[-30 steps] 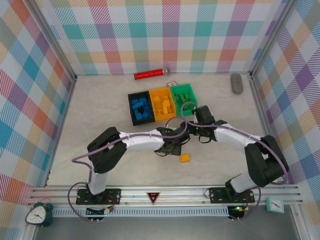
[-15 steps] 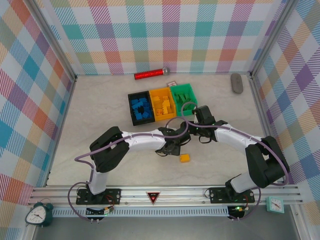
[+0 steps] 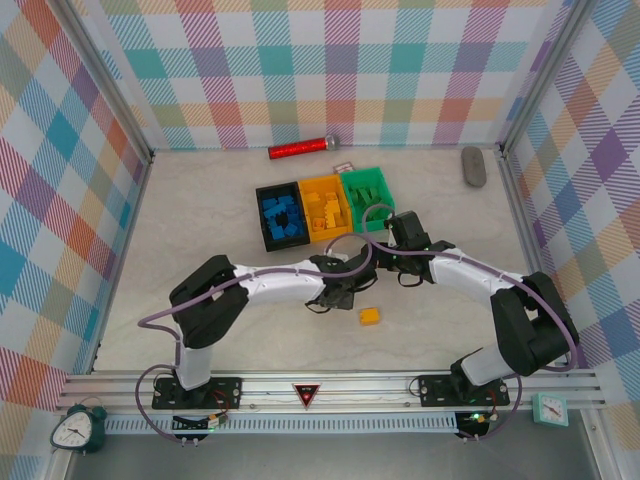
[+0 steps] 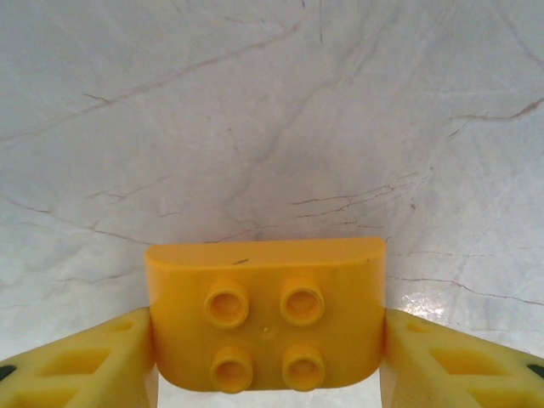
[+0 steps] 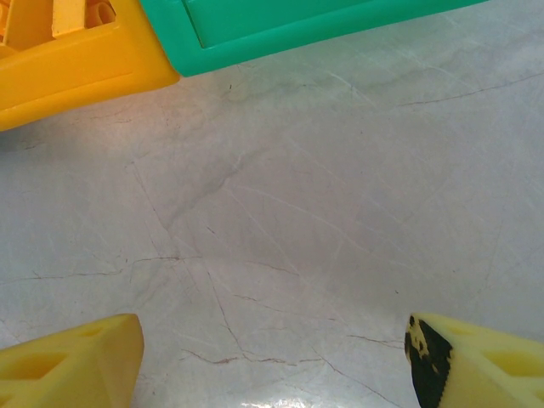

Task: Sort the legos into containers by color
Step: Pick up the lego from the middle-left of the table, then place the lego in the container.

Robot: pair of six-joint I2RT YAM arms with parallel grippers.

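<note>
- Since half a second ago the left arm's elbow has swung a little further left and its wrist has drawn back with it. The right arm and the brick have kept their places.
- The left claw [image 4: 268, 348] pinches a small orange-yellow studded plastic brick [image 4: 265, 285]. Its yellow fingers [image 4: 76, 370] press flush against both sides, with the four studs facing the wrist camera.
- From above, that brick sits low over the pale veined table [image 3: 200, 220], on the near side of the bins and well apart from them.
- The right claw [image 5: 272, 361] is spread wide over bare table, just in front of the orange plastic bin [image 5: 85, 72] and the green plastic bin [image 5: 255, 42], which touch side by side.
- The black plastic bin [image 3: 263, 220], left of the orange one, holds blue bricks [image 3: 281, 215].
- A small pink-and-white card [image 3: 343, 167] lies behind the bins, its print too small to read.
- A red glittery cylinder [image 3: 302, 148] and a grey oval object [image 3: 473, 166] lie by the back wall.
- A purple cable [image 3: 358, 252] loops between the two wrists.
</note>
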